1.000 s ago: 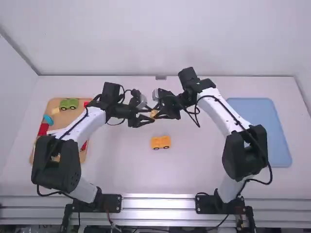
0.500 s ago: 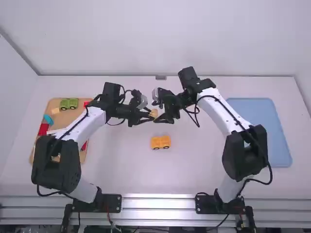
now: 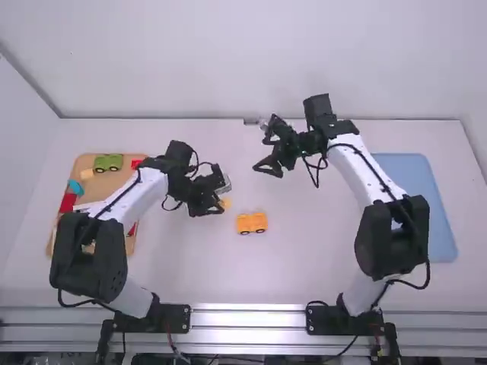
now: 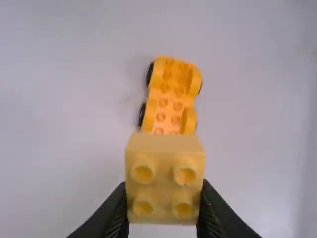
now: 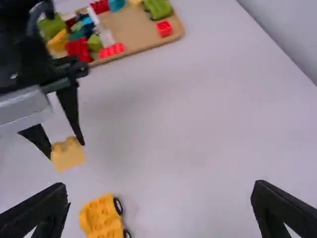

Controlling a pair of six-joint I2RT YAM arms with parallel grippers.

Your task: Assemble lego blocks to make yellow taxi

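Note:
My left gripper (image 3: 215, 207) is left of the orange-yellow wheeled car base (image 3: 252, 223), shut on a light yellow block (image 3: 224, 204). In the left wrist view the block (image 4: 164, 178) sits between the fingertips of that gripper (image 4: 163, 203), its studs facing the camera, and the car base (image 4: 171, 94) lies beyond it on the table. My right gripper (image 3: 268, 166) is beyond the car base and stands open. In the right wrist view this gripper (image 5: 161, 198) has widely parted fingers holding nothing; the yellow block (image 5: 68, 154) and car base (image 5: 105, 218) appear farther off.
At the left, a tan tray (image 3: 114, 182) holds loose blocks in several colours and a green wheeled piece (image 3: 108, 162). A blue tray (image 3: 415, 198) lies on the right, partly behind the right arm.
The grippers have moved apart. My left one came toward the camera and left with the yellow block; my right one opened, let go of that block and drew away to the right and back.

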